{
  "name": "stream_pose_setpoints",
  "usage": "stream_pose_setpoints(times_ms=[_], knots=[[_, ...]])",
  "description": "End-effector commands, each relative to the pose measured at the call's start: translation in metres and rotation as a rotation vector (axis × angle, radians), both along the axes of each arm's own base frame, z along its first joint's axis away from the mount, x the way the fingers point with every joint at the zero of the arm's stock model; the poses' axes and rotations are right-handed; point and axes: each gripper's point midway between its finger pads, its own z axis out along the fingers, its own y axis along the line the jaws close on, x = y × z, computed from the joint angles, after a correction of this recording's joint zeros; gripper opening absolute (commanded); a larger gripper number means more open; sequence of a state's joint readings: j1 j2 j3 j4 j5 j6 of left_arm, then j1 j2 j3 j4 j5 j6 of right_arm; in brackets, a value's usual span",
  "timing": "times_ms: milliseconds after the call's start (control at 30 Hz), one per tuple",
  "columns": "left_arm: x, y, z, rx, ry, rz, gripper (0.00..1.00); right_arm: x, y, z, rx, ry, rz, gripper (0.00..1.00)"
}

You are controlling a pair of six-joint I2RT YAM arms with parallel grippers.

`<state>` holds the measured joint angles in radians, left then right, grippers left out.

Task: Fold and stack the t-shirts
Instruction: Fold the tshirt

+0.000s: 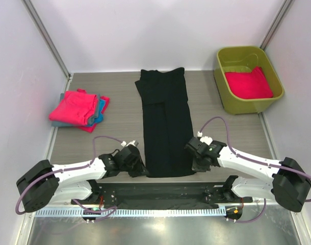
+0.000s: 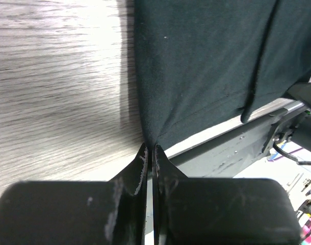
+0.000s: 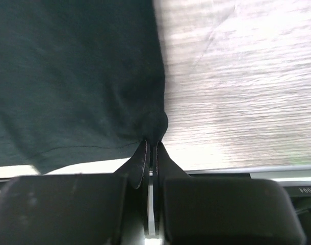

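Note:
The black t-shirt (image 1: 165,122) lies as a long narrow strip down the middle of the table, sides folded in. My left gripper (image 1: 141,171) is shut on its near-left corner; in the left wrist view the cloth (image 2: 206,61) runs up from the pinched tips (image 2: 151,147). My right gripper (image 1: 196,164) is shut on its near-right corner; in the right wrist view the cloth (image 3: 74,76) bunches at the tips (image 3: 152,142). A stack of folded pink and blue t-shirts (image 1: 79,108) sits at the far left. A pink t-shirt (image 1: 249,83) lies in the tub.
The olive-green tub (image 1: 229,104) stands at the far right. White walls with metal rails close in the table on three sides. The black base rail (image 1: 165,193) of the arms runs along the near edge.

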<state>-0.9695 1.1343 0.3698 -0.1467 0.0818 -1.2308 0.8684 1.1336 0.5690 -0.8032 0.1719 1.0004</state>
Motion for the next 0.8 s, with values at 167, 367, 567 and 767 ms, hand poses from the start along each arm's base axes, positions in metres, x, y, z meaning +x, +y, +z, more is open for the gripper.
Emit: stream_pose_setpoints(times_ms=[167, 367, 567, 767], knots=[[0.053, -0.016, 0.065, -0.112, -0.115, 0.076, 0.0, 0.083, 0.024, 0.076, -0.013, -0.285, -0.017, 0.01], [0.122, 0.004, 0.114, -0.133, -0.221, 0.191, 0.0, 0.162, 0.018, 0.114, 0.027, -0.399, -0.107, 0.01], [0.184, 0.025, 0.12, -0.071, -0.259, 0.296, 0.0, 0.241, 0.022, 0.125, 0.014, -0.423, -0.117, 0.01], [0.241, 0.015, 0.118, -0.054, -0.261, 0.309, 0.0, 0.301, 0.024, 0.138, 0.045, -0.453, -0.164, 0.01]])
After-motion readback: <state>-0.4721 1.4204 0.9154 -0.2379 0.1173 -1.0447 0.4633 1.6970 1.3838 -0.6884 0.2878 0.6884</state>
